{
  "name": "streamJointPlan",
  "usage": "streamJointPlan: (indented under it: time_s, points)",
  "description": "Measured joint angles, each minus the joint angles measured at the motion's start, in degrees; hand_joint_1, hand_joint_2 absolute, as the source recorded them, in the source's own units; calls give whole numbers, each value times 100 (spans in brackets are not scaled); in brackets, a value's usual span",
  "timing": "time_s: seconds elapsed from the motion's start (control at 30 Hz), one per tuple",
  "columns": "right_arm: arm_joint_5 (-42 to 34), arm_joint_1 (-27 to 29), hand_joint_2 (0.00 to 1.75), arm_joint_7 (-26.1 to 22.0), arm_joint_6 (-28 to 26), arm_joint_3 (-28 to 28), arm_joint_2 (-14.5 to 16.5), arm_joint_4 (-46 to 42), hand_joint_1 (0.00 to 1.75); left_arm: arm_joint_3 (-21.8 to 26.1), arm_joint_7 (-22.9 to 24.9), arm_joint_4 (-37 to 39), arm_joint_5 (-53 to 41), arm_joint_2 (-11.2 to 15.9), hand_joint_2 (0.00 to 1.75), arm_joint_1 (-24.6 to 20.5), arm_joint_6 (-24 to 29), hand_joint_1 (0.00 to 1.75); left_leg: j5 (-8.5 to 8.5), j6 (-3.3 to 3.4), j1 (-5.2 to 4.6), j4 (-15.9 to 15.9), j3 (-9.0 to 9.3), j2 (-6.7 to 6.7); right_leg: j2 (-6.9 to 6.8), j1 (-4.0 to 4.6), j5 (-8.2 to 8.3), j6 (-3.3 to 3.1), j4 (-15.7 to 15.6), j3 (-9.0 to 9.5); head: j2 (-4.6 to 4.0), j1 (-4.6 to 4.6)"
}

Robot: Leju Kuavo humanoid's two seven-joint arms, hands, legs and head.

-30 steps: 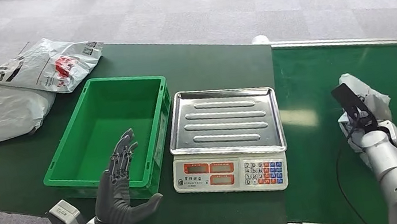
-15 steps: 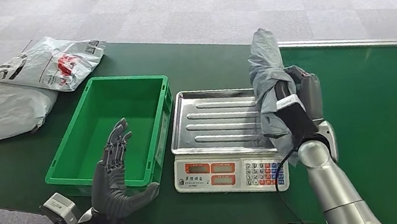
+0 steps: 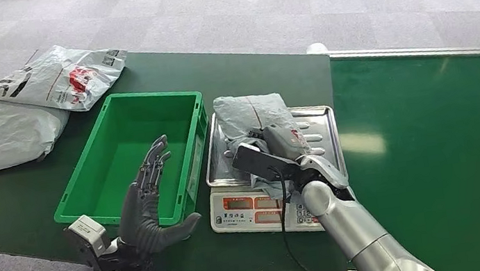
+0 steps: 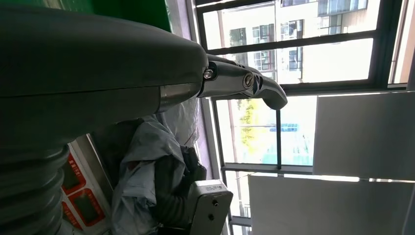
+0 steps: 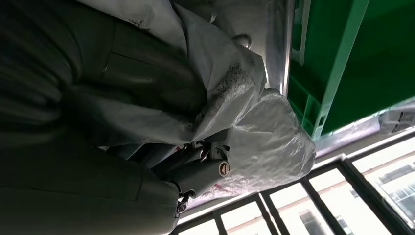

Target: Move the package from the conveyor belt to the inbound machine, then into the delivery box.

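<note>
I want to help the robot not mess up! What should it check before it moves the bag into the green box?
1. Package resting on the scale's metal tray: ok, it lies on the tray, though it hangs over the tray's back and front edges.
2. Right hand holding the package: ok, its fingers wrap the plastic in the right wrist view.
3. Scale has shown a weight: cannot tell, the displays are too small to read.
4. Green box has room: ok, nothing lies inside it.
5. Left hand out of the way: not ok, it is raised, fingers spread, in front of the box's near wall.
</note>
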Motion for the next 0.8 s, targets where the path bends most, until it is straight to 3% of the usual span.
streamJointPlan:
  time_s: [0.1,0.2,0.37,0.47,0.53,0.6,0.63,0.67,0.77,0.8]
  points:
    - [123,-209,0,186,173,114,108,406,0,0,8,39,21,-2,175,-25,18,0,0,0,0,0,1,1,1,0,0,0,0,0,0,0]
    - [132,-395,0,51,150,201,218,801,0,0,51,51,28,-9,175,-45,86,0,0,0,0,0,4,2,1,0,0,0,0,1,0,0]
    - [-1098,-141,0,-1793,-578,151,326,508,0,0,426,58,-367,-12,175,-27,536,0,0,0,0,1,4,-2,-2,0,0,0,0,1,0,0]
    - [-1449,88,0,-1914,-605,116,331,-29,0,0,533,79,-481,-11,175,-14,649,0,-1,-1,0,1,3,1,0,0,-1,-1,0,-1,0,0]
    - [-1479,196,87,-1892,-602,102,329,-244,0,0,546,86,-502,-12,175,-14,665,0,-2,-1,0,1,2,2,1,0,-2,-1,0,-3,0,0]
    - [-1573,265,87,-1973,-667,86,330,-390,0,0,587,92,-548,-13,175,-14,700,0,-2,0,-1,1,2,2,1,-1,-2,-1,-1,-4,0,0]
    - [-1696,305,44,-2048,-736,64,333,-474,0,0,645,99,-607,-13,175,-16,743,0,-2,0,-1,1,2,1,0,-1,-2,-1,-1,-4,0,0]
    - [-1894,356,44,-2105,-810,26,335,-591,0,0,735,112,-700,-13,175,-24,806,0,-2,0,-1,1,2,-1,-1,-1,-2,-1,-1,-4,0,0]
    - [-2631,526,175,-1988,-907,-140,320,-1099,0,-13,1051,207,-1056,-24,175,-141,1029,0,-2,0,-2,2,1,-2,-2,-1,-1,0,-2,-5,0,0]
    - [-2810,570,175,-1933,-929,-198,300,-1260,0,-31,1132,265,-1171,-33,175,-226,1112,0,-2,0,-2,3,1,-1,-1,-2,0,1,-2,-6,0,0]
